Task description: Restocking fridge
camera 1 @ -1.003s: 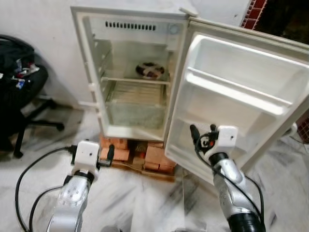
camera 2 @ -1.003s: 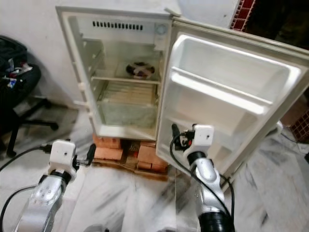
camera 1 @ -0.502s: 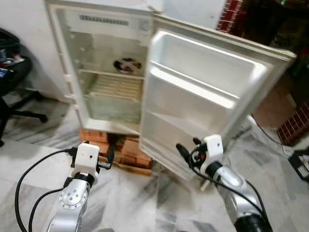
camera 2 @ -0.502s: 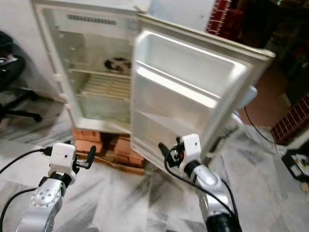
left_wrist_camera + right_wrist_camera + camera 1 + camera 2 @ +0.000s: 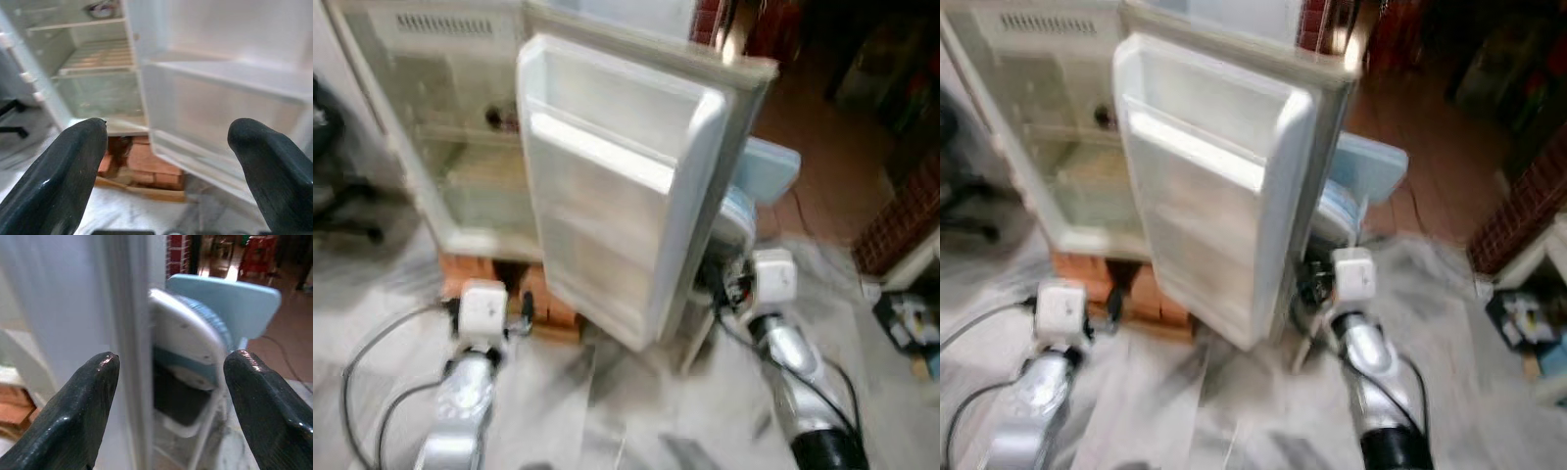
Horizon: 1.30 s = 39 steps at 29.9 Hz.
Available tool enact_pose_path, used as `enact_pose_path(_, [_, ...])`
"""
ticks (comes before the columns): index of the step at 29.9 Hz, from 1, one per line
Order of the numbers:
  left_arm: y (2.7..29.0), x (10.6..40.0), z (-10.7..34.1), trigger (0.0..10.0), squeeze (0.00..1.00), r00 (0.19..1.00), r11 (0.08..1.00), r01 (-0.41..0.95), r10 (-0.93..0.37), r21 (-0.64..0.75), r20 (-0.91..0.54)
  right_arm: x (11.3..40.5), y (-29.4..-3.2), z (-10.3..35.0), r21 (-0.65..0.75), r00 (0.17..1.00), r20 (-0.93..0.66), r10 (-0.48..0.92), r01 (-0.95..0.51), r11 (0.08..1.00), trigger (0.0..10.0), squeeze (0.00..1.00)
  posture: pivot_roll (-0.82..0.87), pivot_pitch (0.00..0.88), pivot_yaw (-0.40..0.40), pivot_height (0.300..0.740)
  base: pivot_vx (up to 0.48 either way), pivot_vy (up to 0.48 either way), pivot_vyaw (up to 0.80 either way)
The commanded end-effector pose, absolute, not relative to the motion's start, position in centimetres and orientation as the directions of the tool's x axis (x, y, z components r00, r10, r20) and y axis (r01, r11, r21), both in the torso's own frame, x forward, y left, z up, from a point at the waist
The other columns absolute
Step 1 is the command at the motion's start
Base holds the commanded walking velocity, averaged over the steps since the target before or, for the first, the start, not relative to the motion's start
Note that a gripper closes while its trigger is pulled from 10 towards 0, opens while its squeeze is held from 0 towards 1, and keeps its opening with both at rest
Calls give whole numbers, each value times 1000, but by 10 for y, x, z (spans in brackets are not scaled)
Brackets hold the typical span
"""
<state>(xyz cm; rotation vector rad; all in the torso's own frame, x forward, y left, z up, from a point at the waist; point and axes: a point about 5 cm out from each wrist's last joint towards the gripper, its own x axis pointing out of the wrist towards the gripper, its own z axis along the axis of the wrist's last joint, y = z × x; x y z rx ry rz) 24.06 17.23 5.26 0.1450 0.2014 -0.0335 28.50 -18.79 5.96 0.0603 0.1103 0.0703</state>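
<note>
The right tool (image 5: 168, 377) has its two black fingers (image 5: 83, 411) spread wide with nothing between them; it is raised at the outer edge of the fridge door (image 5: 607, 196), and its wrist view looks along that edge, with the door's white side close by one finger, though the blur hides whether they touch. The left tool (image 5: 166, 161) is likewise spread apart and holds nothing; it hovers low in front of the fridge (image 5: 431, 117), pointing toward the foot of the cabinet and the lower part of the door, apart from both. The fridge is a small white one standing against a pale wall, its door swung out toward the robot so that the inner side with its moulded shelves faces left. Inside the cabinet a wire shelf (image 5: 98, 56) and a clear drawer below it can be made out, and a small round dark thing (image 5: 101, 8) lies on the upper shelf at the back; what it is cannot be told. The fridge rests on reddish bricks (image 5: 142, 164) laid on a wooden board. Behind the door, just beside the right tool, stands a folding chair (image 5: 220, 318) with a light blue back and a white frame. The floor (image 5: 607, 411) is pale grey-veined marble near the robot and turns to reddish-brown tile further right. Both head views are blurred.
</note>
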Motion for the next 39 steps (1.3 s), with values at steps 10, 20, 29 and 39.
enact_pose_path(10, [172, 245, 55, 10000, 0, 982, 989, 57, -32, 136, -184, 304, -188, 82, 66, 1000, -11, 30, -29, 997, 10000, 0, 62, 0, -50, 740, 187, 0, 0])
enact_pose_path(20, [171, 243, 52, 10000, 0, 980, 989, 62, -35, 134, -195, 303, -187, 79, 60, 999, -25, 29, -27, 998, 10000, 0, 60, 0, -55, 740, 444, 0, 0])
enact_pose_path(29, [162, 234, 38, 10000, 0, 956, 996, 55, -34, 65, -291, 307, -195, 81, 46, 1000, -24, 3, -2, 999, 10000, 0, 61, 0, -60, 740, 37, 0, 0])
enact_pose_path(39, [164, 212, 20, 10000, 0, 912, 992, 77, -30, 97, -409, 315, -194, 85, 65, 1000, -11, 14, -13, 998, 10000, 1000, 73, 1, -67, 740, 0, 0, 0])
